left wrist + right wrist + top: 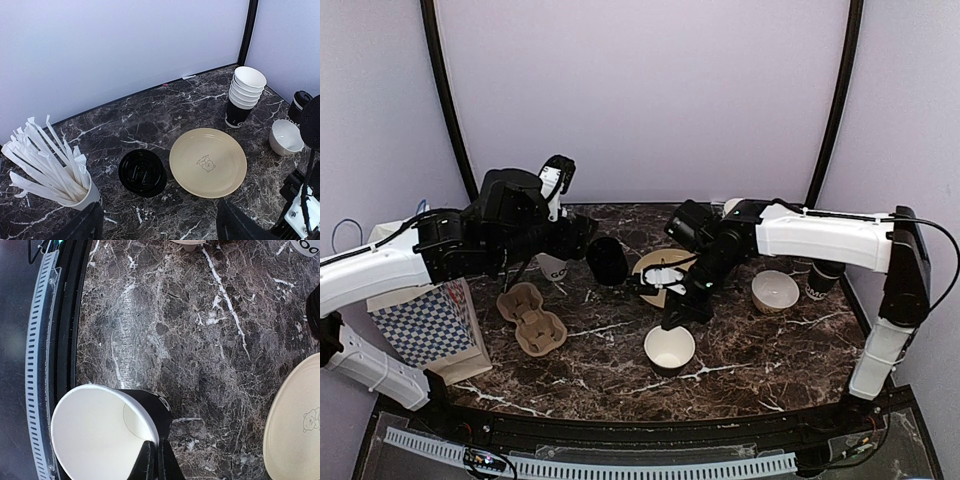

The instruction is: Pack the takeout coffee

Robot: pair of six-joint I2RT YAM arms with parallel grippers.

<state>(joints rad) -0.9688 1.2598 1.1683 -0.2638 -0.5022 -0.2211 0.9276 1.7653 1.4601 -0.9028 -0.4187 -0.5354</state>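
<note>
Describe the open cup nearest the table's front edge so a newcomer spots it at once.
Start at the front edge of the dark marbled table, centre. There stands a black paper cup with a white inside, unstacked, its rim pinched by the right claw.

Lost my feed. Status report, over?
Left tool open, empty, by lids. Right tool shut on cup rim. Cup upright, unlidded. Nothing between cup and carrier.

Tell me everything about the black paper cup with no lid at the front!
The black paper cup stands upright on the dark marble table, near its front edge, apart from the other cups. Its inside is white and looks empty, and no lid is on it. The right gripper, shut, seems to pinch the cup's thin rim from above.
</note>
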